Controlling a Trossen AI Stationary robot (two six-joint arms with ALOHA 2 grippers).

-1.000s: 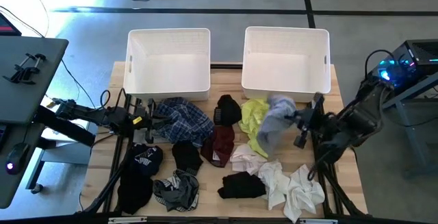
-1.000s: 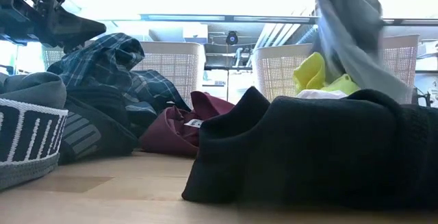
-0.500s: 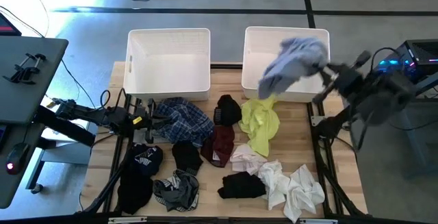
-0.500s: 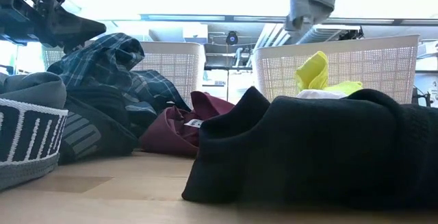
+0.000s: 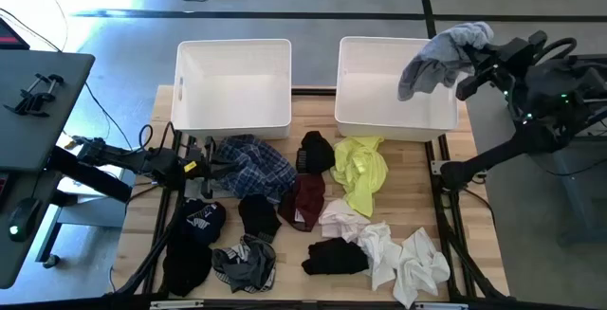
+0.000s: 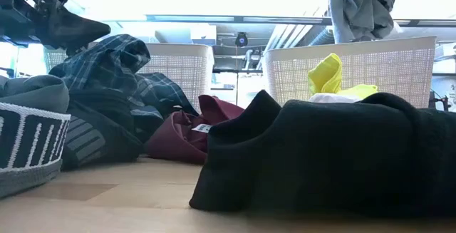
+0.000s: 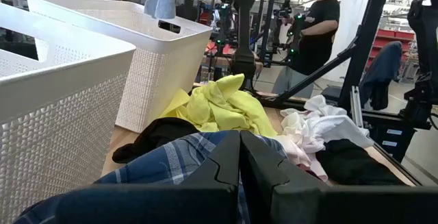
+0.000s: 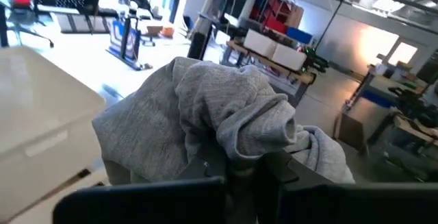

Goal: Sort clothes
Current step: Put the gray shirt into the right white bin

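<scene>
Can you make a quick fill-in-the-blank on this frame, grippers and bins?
1. The right gripper is shut on a ____ garment.
2. That garment hangs over the ____ white bin.
3. The left gripper hovers above the blue ____ garment.

Missing words: grey; right; plaid

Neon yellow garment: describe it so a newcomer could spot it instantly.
Start at the right white bin on the table's far side. On the wood just in front of it lies the neon yellow garment, crumpled. It is the only bright yellow piece, flanked by a black one and a maroon one.
</scene>
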